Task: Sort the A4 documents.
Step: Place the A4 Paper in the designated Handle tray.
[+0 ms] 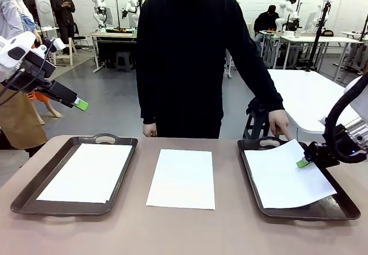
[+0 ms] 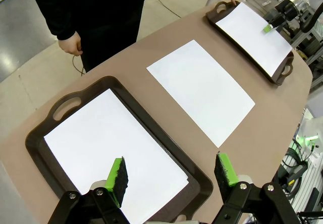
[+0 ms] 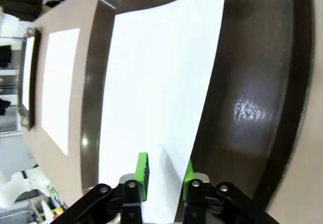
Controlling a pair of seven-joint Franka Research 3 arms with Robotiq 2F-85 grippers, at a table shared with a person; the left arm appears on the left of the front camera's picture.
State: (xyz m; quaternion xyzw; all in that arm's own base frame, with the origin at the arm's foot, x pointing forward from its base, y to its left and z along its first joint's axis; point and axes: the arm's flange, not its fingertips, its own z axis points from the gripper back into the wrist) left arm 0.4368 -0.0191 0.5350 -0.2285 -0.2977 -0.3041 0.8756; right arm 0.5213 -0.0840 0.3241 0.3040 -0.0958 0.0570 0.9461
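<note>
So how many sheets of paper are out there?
3. The left sheet lies in the left tray, the middle sheet on the table between the trays, the right sheet in the right tray. Others could hide under them.

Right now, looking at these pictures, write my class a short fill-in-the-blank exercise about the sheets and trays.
The middle sheet lies on the bare ____. The person's hand is at the handle of the tray on the robot's ____. The left gripper is ____.
Missing: table; right; open.
</note>
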